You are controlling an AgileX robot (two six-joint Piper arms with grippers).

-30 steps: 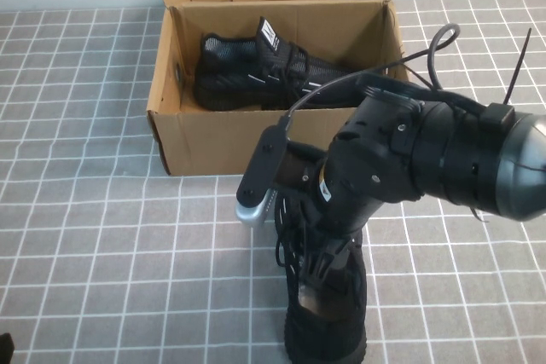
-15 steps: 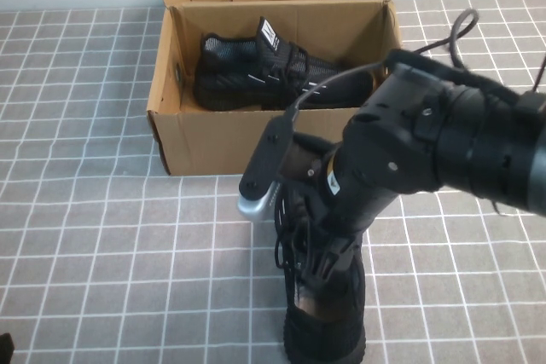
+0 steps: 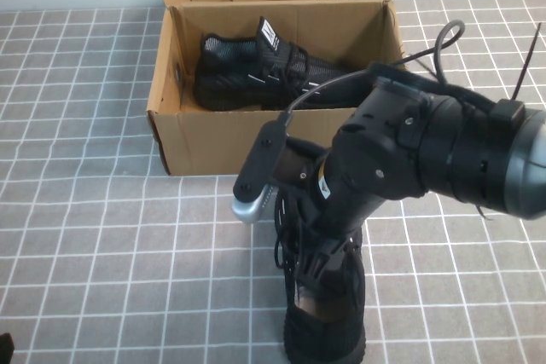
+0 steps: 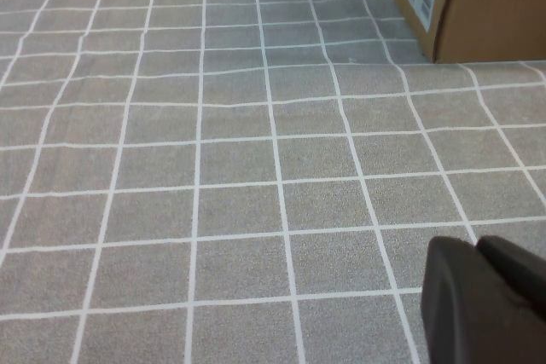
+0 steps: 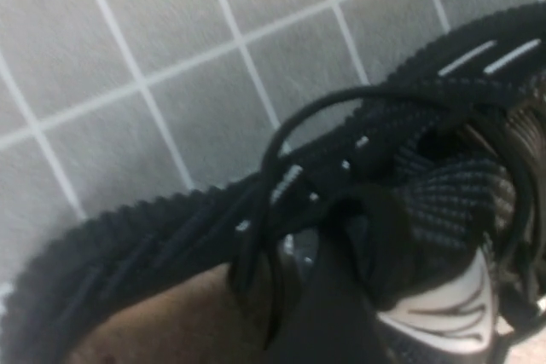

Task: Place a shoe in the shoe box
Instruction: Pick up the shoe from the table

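Shoes: two; one in the box, one shoe near, half hidden.
Right end effector: clamped on shoe.
Left end effector: low over bench, cut off, pinched together.

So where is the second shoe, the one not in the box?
In the high view the shoe lies on the table near the front edge, right of centre, in front of the box, with the right tool at its opening.

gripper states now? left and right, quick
Left tool: low over the bare tiled mat, holding nothing; open or closed cannot be told.
Right tool: down in the shoe in front of the shoe box; grip cannot be told.
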